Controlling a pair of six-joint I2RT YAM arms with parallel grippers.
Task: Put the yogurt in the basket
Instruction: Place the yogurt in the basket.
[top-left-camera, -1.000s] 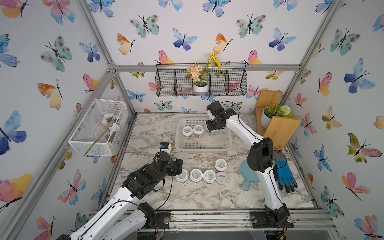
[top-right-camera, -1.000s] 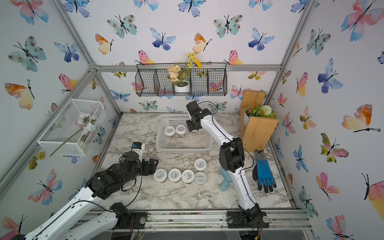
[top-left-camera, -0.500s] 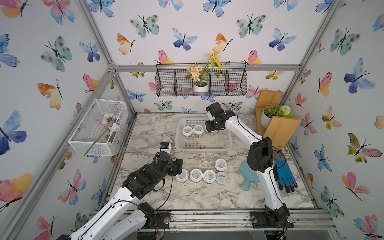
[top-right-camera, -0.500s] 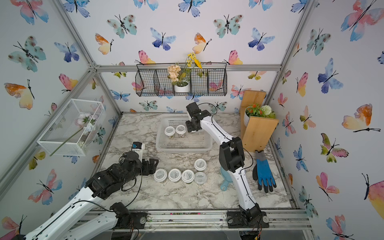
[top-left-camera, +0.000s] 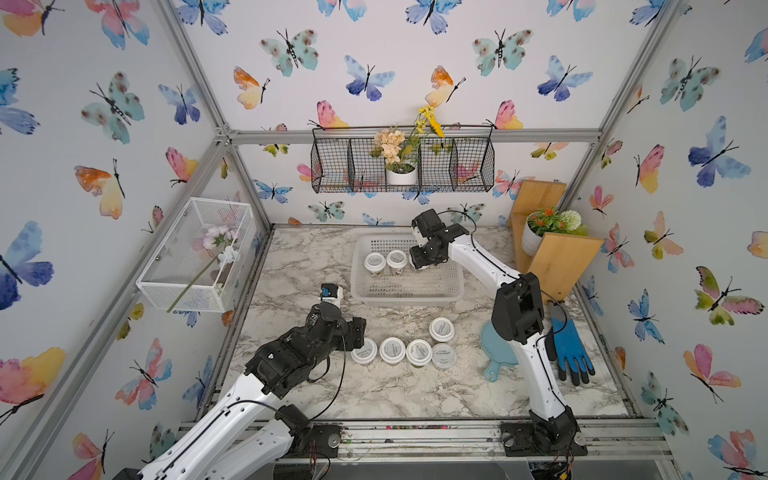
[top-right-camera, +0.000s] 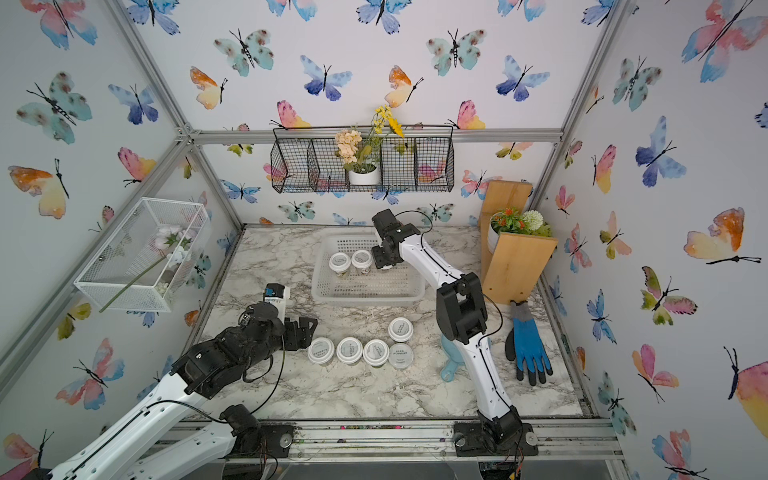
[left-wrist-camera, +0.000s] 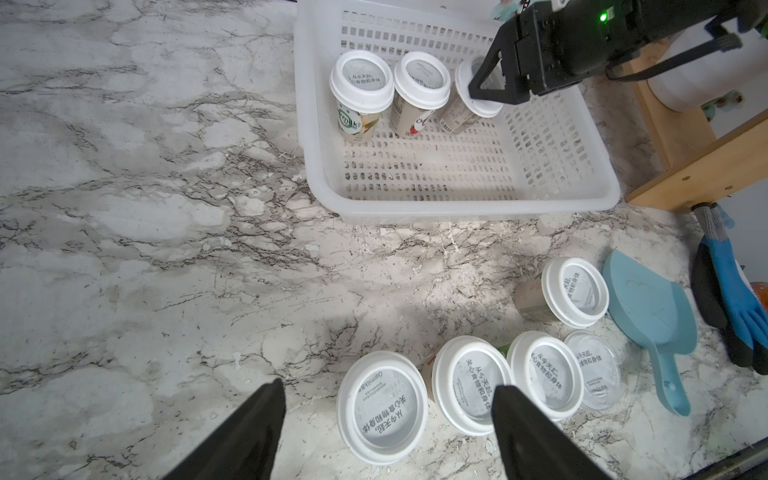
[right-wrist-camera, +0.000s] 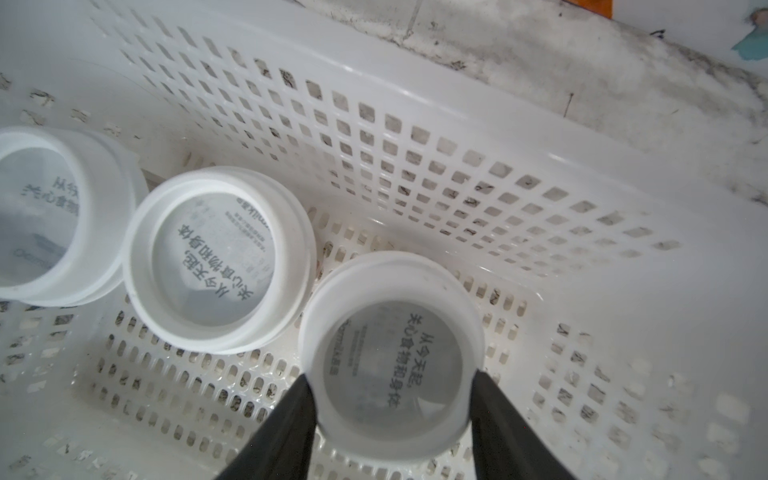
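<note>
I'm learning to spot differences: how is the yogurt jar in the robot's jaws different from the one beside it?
The gripped round white-lidded yogurt jar tilts; its neighbour jar stands upright. The right gripper clamps the gripped jar's lid; nothing holds the neighbour. Both are inside the perforated white plastic basket.

Near half of basket (left-wrist-camera: 457, 174) free; three jars (left-wrist-camera: 361, 81) line far wall.

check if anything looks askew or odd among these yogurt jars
The third white-lidded yogurt jar in the perforated white plastic basket leans, unlike its two upright neighbours; the right hand grips its lid. On the marble counter, one jar has a flatter, paler lid than the rest.
</note>
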